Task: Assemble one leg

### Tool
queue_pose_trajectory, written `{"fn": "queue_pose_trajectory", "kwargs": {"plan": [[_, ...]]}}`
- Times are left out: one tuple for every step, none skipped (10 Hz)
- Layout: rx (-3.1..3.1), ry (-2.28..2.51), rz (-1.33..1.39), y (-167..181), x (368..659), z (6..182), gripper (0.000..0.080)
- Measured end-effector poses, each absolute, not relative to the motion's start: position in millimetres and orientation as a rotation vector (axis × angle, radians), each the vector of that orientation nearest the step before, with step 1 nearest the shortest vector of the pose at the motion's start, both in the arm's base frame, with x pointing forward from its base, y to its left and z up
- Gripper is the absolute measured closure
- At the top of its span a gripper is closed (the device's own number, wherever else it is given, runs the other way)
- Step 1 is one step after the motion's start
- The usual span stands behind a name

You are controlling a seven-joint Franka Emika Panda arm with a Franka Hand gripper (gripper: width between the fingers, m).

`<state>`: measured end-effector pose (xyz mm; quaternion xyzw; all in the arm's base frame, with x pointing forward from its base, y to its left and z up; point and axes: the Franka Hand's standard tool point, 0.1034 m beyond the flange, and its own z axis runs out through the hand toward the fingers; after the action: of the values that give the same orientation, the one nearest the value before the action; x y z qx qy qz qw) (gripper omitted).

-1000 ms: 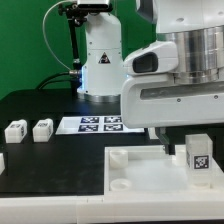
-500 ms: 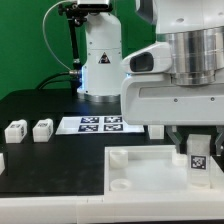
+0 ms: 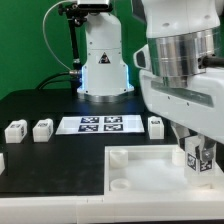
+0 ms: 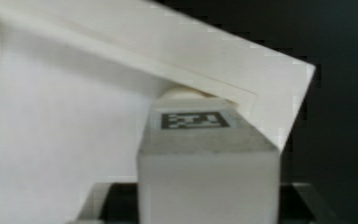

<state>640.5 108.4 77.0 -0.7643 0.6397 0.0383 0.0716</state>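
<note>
Exterior view: closest to us is the big white base [image 3: 140, 172], lying flat on the black table [image 3: 60, 160]. At its corner on the exterior view's right, the gripper [image 3: 197, 163] comes straight down from above. Its jaws are squeezed on the leg [image 3: 199, 156], one on each side. The leg stands upright, tag facing us.

I think the job is near its end. The leg is at the corner, but I cannot tell if it sits all the way in. Any turns still needed to screw it in are left, and then letting go.

Farther back are a spare leg [image 3: 15, 130], a second spare leg [image 3: 42, 129], the marker board [image 3: 100, 124] and a third spare leg [image 3: 156, 125].

The wrist view shows the leg [image 4: 201, 165] against the base [image 4: 105, 80].
</note>
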Motion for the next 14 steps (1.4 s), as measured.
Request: {"fn": "queue_pose_trajectory", "kwargs": {"plan": [[-2.136, 2.099, 0.139, 110, 639, 76.6, 0.0504], [-2.034, 2.206, 0.14, 113, 640, 77.2, 0.0504], [-2.12, 2.122, 0.132, 112, 639, 77.1, 0.0504], [-2.161, 2.078, 0.128, 113, 639, 76.6, 0.0504], [-2.273, 1.954, 0.116, 115, 639, 76.4, 0.0415], [-2.472, 1.694, 0.09, 117, 638, 75.3, 0.0276], [-2.616, 1.476, 0.068, 119, 637, 74.6, 0.019], [-2.641, 1.43, 0.062, 117, 637, 74.7, 0.019], [-2.73, 1.25, 0.047, 116, 637, 74.5, 0.0156], [-2.787, 1.114, 0.037, 116, 637, 74.4, 0.0152], [-2.846, 0.972, 0.024, 116, 637, 74.6, 0.0152], [-2.966, 0.646, -0.006, 115, 639, 76.3, 0.015], [-3.039, 0.321, -0.025, 122, 638, 76.2, 0.015], [-3.045, 0.259, -0.026, 125, 637, 76.0, 0.015]]}}
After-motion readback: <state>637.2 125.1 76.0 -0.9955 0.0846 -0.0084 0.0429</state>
